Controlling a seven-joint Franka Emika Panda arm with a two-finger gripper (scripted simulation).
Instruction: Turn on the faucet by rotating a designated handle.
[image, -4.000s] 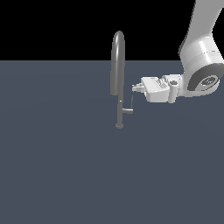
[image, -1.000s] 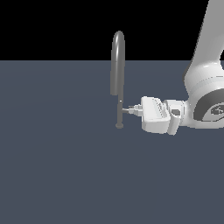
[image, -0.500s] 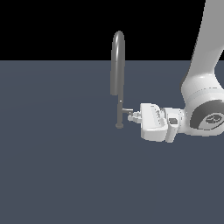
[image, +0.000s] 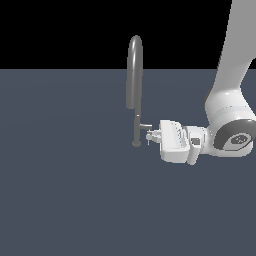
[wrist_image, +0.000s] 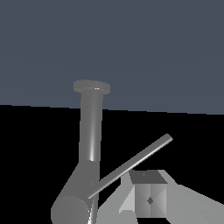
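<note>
The handle (image: 145, 126) is seen as a short stub projecting from the lower part of the faucet (image: 135, 75) post toward the exterior view's right, low on the post and just above the small round base. In the wrist view the handle's thin rod (wrist_image: 131, 165) runs slantwise off the post, close past one grey fingertip (wrist_image: 149, 197) of the tool (image: 151, 135). The faucet stands upright on the dark grey worktop (image: 65, 190), its arched spout rising above the horizon line. The white tool is held level just beside the handle; whether its fingers are apart or together cannot be told
</note>
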